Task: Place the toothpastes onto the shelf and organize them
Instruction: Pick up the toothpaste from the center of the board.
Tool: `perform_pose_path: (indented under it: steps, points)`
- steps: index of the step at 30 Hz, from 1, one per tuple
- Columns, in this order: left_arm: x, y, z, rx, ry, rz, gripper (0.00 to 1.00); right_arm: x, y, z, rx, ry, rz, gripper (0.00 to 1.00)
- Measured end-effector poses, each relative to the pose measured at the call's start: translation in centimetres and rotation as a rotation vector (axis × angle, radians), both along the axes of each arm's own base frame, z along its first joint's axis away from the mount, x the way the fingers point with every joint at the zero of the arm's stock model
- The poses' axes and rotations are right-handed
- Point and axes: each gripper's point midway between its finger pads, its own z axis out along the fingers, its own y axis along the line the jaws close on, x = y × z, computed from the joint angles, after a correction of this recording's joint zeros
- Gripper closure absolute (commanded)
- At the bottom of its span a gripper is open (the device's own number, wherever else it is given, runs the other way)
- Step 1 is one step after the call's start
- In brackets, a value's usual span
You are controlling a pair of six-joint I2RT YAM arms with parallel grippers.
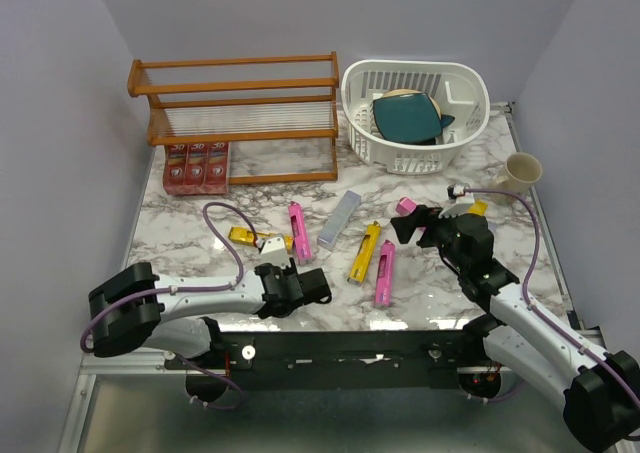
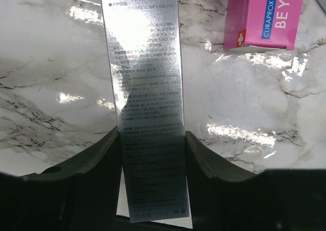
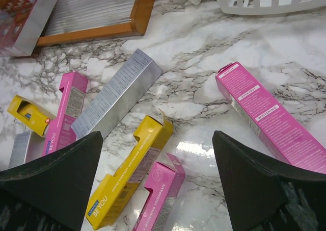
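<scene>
Silver carton [image 2: 147, 88]: it lay flat on the marble table [image 2: 51, 88] at the near edge, with its near end between the fingers of the left arm.
Left gripper [image 2: 153, 139]: clenched on that carton, with a finger against each long side.
Near risk: the hold sat right at one end of a long, glossy box. Lifted from there, it could droop, twist or slide out.
Right gripper [image 3: 157, 136]: spread wide and carrying nothing, it hovered over the loose cartons mid-table.
Middle risk: the yellow carton [image 3: 130, 177] and pink carton [image 3: 158, 195] lay just beside each other under it. A careless drop could shove both, or snag an open end flap.
Shelf [image 1: 235, 93]: it stood far left, with three red cartons [image 1: 195, 165] in a touching row at its lower left.
Far risk: it was a long carry, and a tilted box could clip the front rail or knock the reds.
Left wrist view alone: it showed the finger contact and the foil's fine print, which the overhead view didn't show.
Overhead view alone: it showed the whole shelf and the white basket [image 1: 415, 98], so the route. The left wrist camera saw none of that.
</scene>
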Motion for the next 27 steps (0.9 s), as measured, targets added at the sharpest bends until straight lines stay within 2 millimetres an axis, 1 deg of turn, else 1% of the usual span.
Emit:
perform_pose_path:
  steps: [4, 8, 12, 15, 18, 22, 23, 24, 27]
  points:
    - [-0.3, -0.1, 0.1, 0.001, 0.004, -0.009, 0.65, -0.1, 0.2, 0.0, 0.003, 0.001, 0.011, 0.03]
    - [-0.4, -0.3, 0.7, -0.020, -0.002, -0.022, 0.65, -0.2, 0.4, 0.0, 0.008, 0.002, 0.028, 0.03]
    - [-0.3, -1.1, 2.3, -0.066, -0.025, -0.067, 0.65, -0.5, 1.1, 0.4, 0.023, -0.007, 0.067, 0.03]
    - [0.1, -2.5, 3.9, -0.124, -0.058, -0.129, 0.65, -0.9, 2.3, 1.2, 0.049, -0.022, 0.136, 0.02]
    - [0.5, -4.5, 5.7, -0.198, -0.107, -0.218, 0.64, -1.5, 3.8, 2.1, 0.091, -0.034, 0.227, 0.01]
    - [1.5, -7.8, 8.9, -0.315, -0.214, -0.344, 0.64, -2.7, 6.4, 3.5, 0.178, -0.014, 0.370, 0.00]
    - [1.6, -8.4, 9.5, -0.330, -0.232, -0.370, 0.64, -2.9, 6.8, 3.7, 0.197, -0.012, 0.396, 0.00]
    - [1.9, -9.2, 10.2, -0.362, -0.257, -0.391, 0.64, -3.5, 7.6, 4.0, 0.233, 0.007, 0.449, 0.00]
    - [2.9, -11.0, 11.6, -0.450, -0.309, -0.452, 0.64, -4.1, 8.6, 4.4, 0.285, 0.028, 0.513, 0.00]
